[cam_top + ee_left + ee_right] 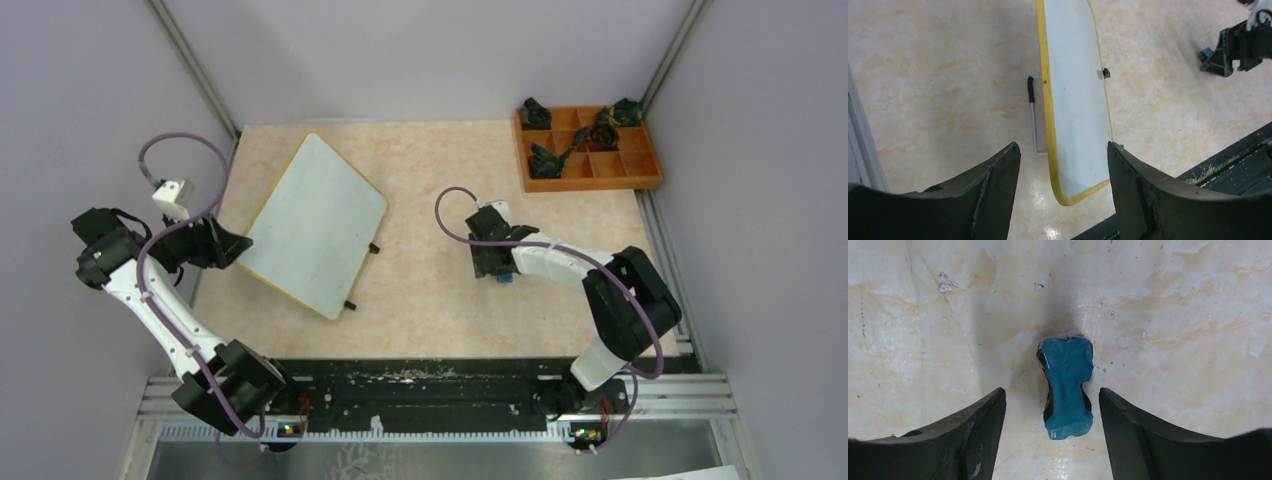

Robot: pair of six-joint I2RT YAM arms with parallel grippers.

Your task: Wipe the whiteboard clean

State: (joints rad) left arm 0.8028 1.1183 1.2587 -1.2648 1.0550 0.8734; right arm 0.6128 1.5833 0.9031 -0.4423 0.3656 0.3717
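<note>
The whiteboard (315, 222) lies tilted on the table's left half, white with a thin yellow edge and small black feet; I see no writing on it. In the left wrist view the whiteboard (1075, 95) has its near corner between my open jaws, apart from them. My left gripper (238, 245) is open at the board's left corner and also shows in the left wrist view (1063, 160). My right gripper (497, 270) is open and hangs over a small blue eraser (1067, 387) lying on the table between its jaws, apart from them (1050, 400). The eraser shows in the top view (506, 277).
An orange-brown compartment tray (640, 165) with several dark objects stands at the back right. A thin metal stand leg (1034, 120) sticks out beside the board. A black rail (420, 385) runs along the table's near edge. Grey walls close in left and right.
</note>
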